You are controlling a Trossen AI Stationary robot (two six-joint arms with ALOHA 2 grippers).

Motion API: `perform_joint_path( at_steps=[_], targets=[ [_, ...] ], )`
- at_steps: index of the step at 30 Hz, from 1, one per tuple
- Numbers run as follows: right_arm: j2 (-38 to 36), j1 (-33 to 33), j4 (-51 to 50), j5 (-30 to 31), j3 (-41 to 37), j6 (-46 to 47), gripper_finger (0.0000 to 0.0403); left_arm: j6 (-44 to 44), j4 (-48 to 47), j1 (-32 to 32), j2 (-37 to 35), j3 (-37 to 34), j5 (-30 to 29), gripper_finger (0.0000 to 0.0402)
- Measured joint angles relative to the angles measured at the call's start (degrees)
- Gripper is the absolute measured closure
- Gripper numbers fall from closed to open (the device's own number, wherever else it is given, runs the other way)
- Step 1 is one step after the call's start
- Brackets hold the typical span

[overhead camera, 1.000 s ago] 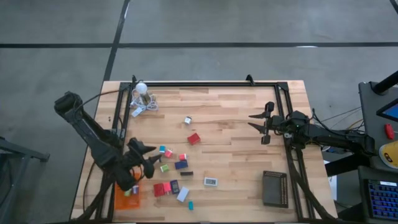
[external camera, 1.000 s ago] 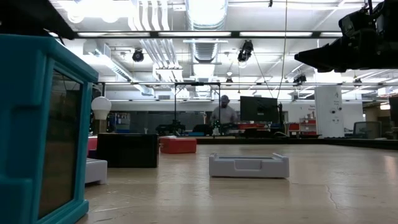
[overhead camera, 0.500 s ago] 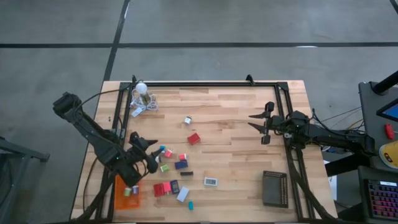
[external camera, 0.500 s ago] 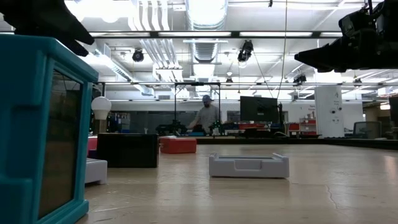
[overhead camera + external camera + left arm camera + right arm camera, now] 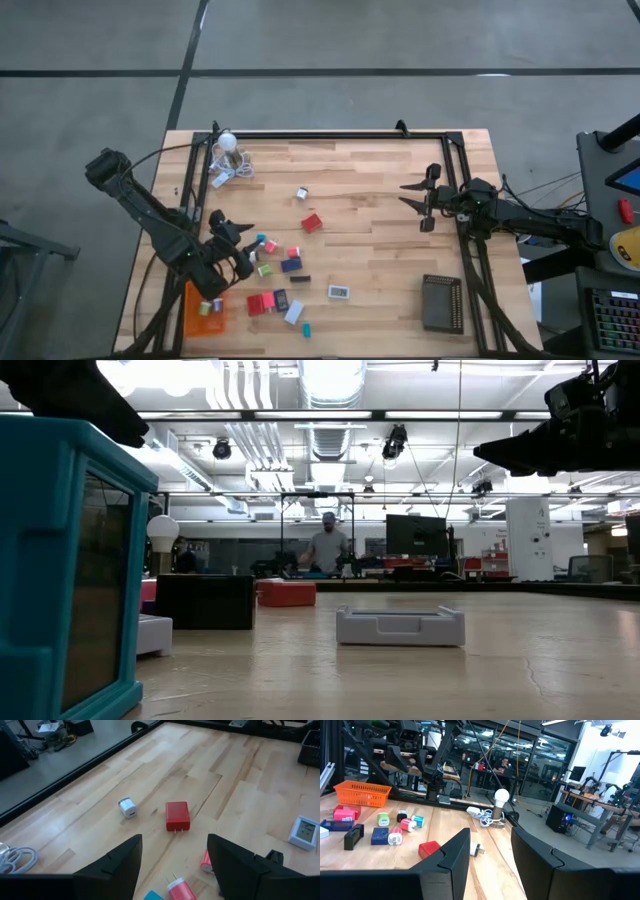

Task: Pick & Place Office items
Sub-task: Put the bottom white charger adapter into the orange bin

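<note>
Small office pieces lie scattered over the middle of the wooden table: a red block [image 5: 312,223], a white cube [image 5: 300,193], a navy block [image 5: 291,265], a green one [image 5: 265,270], a white flat piece [image 5: 339,292] and others. My left gripper [image 5: 246,246] hovers open above the left side of the cluster, with the teal [image 5: 262,240] and pink [image 5: 271,246] pieces just ahead of its fingers. Its wrist view shows the red block [image 5: 177,816] and white cube [image 5: 127,807] beyond the open fingers. My right gripper [image 5: 404,195] waits open at the table's right side, raised.
An orange ribbed tray [image 5: 192,318] holding a few small pieces sits at the near left corner, right behind my left gripper. A black tray [image 5: 441,302] sits near right. A white bulb with coiled cord [image 5: 228,142] stands far left. Bare wood lies between the cluster and my right gripper.
My left gripper has moved a little from above the orange tray toward the scattered pieces, away from the near edge and rightward, staying open. No piece on the table has moved. My right arm has kept still.
</note>
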Motion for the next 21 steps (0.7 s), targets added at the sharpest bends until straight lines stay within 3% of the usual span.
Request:
perform_joint_path(
  at_steps=[5,9,12,18,21],
  targets=[
    [0.0,0.0,0.0,0.0,0.0,0.0,0.0264,-1.5,0.2,0.0,0.0,0.0,-2.4,0.0172],
    [0.0,0.0,0.0,0.0,0.0,0.0,0.0264,-2.8,0.7,0.1,-0.1,0.0,-0.5,0.0172],
    [0.0,0.0,0.0,0.0,0.0,0.0,0.0264,1.1,0.3,0.8,-0.4,1.1,5.1,0.0172],
    [0.0,0.0,0.0,0.0,0.0,0.0,0.0264,18.2,-2.1,4.4,-1.3,4.8,20.2,0.0172],
    [0.0,0.0,0.0,0.0,0.0,0.0,0.0264,19.2,-7.3,5.9,-1.3,6.3,28.1,0.0172]
  ],
)
